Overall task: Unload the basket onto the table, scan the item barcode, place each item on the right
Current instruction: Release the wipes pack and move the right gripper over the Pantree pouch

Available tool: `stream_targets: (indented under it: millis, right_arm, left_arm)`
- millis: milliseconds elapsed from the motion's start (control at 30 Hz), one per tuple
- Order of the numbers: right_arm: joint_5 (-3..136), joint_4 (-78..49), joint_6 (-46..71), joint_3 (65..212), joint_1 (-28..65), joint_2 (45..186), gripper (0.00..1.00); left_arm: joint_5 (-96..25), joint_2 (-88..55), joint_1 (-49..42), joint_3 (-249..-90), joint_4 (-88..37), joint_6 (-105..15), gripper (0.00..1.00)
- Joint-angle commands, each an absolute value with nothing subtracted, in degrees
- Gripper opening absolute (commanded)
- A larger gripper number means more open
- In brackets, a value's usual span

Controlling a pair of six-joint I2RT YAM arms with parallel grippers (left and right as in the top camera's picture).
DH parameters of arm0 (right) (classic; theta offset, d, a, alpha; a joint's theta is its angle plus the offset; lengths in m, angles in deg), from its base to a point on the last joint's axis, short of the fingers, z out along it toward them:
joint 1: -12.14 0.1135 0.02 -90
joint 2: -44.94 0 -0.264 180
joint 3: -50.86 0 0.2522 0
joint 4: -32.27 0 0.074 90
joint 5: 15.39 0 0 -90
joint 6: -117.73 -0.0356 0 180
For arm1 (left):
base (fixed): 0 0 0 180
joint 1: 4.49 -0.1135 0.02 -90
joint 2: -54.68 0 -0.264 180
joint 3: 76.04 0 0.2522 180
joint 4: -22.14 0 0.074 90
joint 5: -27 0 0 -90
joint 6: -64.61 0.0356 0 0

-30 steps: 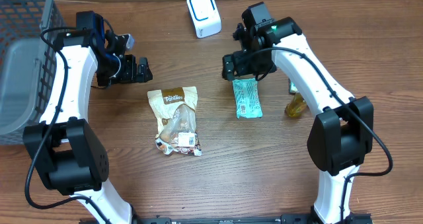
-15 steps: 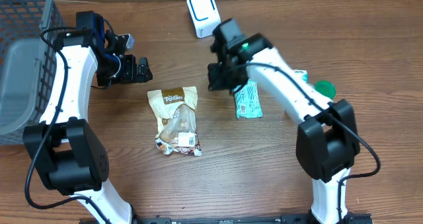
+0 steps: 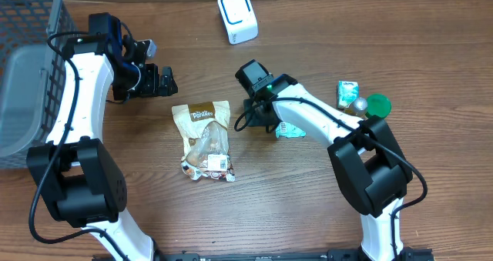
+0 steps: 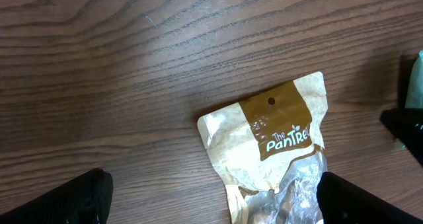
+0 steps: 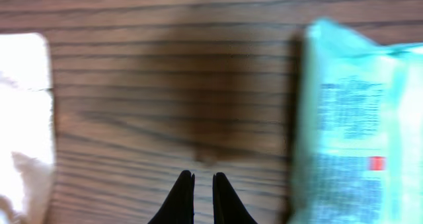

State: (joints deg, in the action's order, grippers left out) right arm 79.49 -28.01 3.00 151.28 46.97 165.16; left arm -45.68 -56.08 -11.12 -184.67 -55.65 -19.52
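Observation:
A teal packet [image 3: 291, 129] lies flat right of centre, partly under my right arm; the right wrist view shows it [image 5: 353, 118] at the right edge. A tan snack bag [image 3: 205, 138] lies left of it and shows in the left wrist view [image 4: 274, 141]. The white scanner [image 3: 237, 16] stands at the back. My right gripper [image 3: 250, 121] hangs low over bare wood between the two packs. It [image 5: 201, 181] is shut with nothing between its fingertips. My left gripper [image 3: 169, 84] hovers behind the snack bag, open wide [image 4: 211, 181] and empty.
A wire basket [image 3: 27, 68] with a grey liner fills the far left. At the right stand a small teal carton [image 3: 346, 93], a green lid [image 3: 378, 105] and a bottle with a silver cap [image 3: 359, 103].
My right arm swung left and back, from the teal packet's far end to the gap beside the snack bag, and its jaws shut on nothing. The left arm stayed still.

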Motion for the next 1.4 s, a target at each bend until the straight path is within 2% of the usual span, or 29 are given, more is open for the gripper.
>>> stream_targets:
  millis: [0, 267, 600, 800, 1133, 1267, 1333, 1367]
  right_arm:
    - [83.0, -29.1, 2.0, 150.8, 45.0, 164.7, 0.08]
    - [90.4, -33.8, 2.0, 150.8, 41.1, 164.7, 0.08]
    - [90.6, -35.6, 2.0, 150.8, 34.6, 164.7, 0.08]
    - [89.6, -33.3, 2.4, 150.9, 34.4, 164.6, 0.09]
    - [68.0, -23.5, 2.4, 150.9, 38.1, 164.6, 0.14]
    - [64.8, -19.4, 2.2, 150.9, 40.4, 164.6, 0.20]
    - [64.8, -18.8, 2.2, 150.9, 41.3, 164.6, 0.28]
    - [64.7, -18.7, 2.2, 150.9, 41.7, 164.6, 0.39]
  left_arm:
    - [-45.6, -55.5, -11.1, -185.1, -55.6, -20.7, 1.00]
    - [-45.6, -55.5, -11.1, -185.1, -55.6, -20.7, 1.00]
    - [-45.6, -55.5, -11.1, -185.1, -55.6, -20.7, 1.00]
    - [-45.6, -55.5, -11.1, -185.1, -55.6, -20.7, 1.00]
    - [-45.6, -55.5, -11.1, -185.1, -55.6, -20.7, 1.00]
    - [-45.6, -55.5, -11.1, -185.1, -55.6, -20.7, 1.00]
    - [-45.6, -55.5, -11.1, -185.1, -55.6, -20.7, 1.00]
    - [-45.6, -55.5, -11.1, -185.1, -55.6, -20.7, 1.00]
